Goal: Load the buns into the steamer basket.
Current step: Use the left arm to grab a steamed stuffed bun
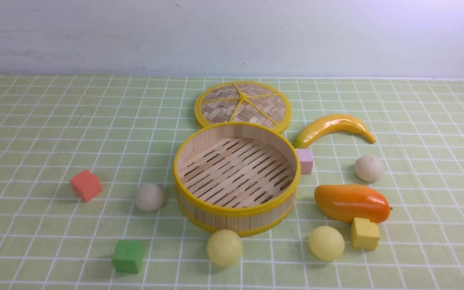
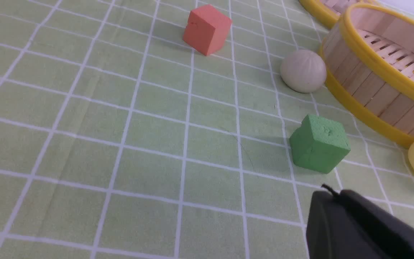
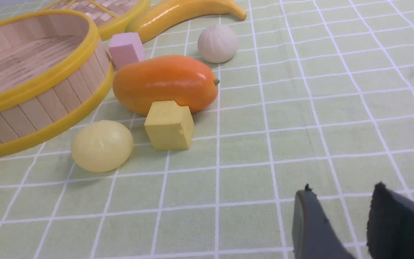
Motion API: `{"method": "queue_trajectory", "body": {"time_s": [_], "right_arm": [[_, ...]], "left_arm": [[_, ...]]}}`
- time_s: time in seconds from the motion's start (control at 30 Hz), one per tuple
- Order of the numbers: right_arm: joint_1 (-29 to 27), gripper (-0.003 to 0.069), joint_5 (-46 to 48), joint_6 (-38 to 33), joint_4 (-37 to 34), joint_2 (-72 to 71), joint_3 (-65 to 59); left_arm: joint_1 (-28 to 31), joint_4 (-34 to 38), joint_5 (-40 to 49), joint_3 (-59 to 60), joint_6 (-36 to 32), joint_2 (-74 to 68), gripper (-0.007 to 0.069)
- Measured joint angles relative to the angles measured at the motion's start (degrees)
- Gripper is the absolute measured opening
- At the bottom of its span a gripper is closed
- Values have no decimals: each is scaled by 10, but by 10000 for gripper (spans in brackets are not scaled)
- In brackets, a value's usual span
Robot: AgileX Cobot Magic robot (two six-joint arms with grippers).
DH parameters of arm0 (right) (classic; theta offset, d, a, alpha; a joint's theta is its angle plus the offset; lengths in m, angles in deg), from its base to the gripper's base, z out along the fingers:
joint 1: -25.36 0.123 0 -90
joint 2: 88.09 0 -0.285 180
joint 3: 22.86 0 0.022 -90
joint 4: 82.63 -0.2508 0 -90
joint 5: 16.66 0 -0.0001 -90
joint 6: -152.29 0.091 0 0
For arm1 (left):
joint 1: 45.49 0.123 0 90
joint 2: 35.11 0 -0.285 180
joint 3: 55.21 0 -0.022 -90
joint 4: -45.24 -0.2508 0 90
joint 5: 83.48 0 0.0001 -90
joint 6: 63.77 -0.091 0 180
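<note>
Front view: round slatted bamboo steamer basket point(image 1: 236, 223) centre frame, empty. Off-white pleated bun point(image 1: 150, 197) mid-left, second pleated bun point(image 1: 369, 168) right; smooth pale-yellow bun point(image 1: 224, 247) lower centre, second yellow bun point(image 1: 326, 243) right of it. Probably light, rollable, slick; pinch across the equator. Left gripper point(image 2: 331, 196) closed, empty; right gripper point(image 3: 343, 190) part-open, empty.

Counter point(image 1: 34, 121) under pale green checked cloth. Centre: steamer basket point(image 1: 236, 211), lid point(image 1: 243, 105) flat just behind. Left: red cube point(image 1: 85, 185), off-white bun point(image 1: 150, 197), green cube point(image 1: 128, 256). Front: yellow bun point(image 1: 224, 247) just beside basket wall. Right: pink cube point(image 1: 305, 160), banana point(image 1: 332, 127), second off-white bun point(image 1: 369, 168), mango point(image 1: 351, 202), yellow cube point(image 1: 364, 233) just before it, second yellow bun point(image 1: 326, 243).
</note>
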Motion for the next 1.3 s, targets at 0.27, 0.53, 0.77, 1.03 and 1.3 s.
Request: {"method": "queue_trajectory", "body": {"time_s": [0.27,0.53,0.77,1.03,1.3], "right_arm": [[0,239,0,0,0,0,0],[0,239,0,0,0,0,0],[0,239,0,0,0,0,0],[0,239,0,0,0,0,0],[0,239,0,0,0,0,0]], "left_arm": [[0,0,0,0,0,0,18],[0,0,0,0,0,0,27],[0,0,0,0,0,0,31],[0,0,0,0,0,0,39],[0,-1,-17,0,-2,0,53]]}}
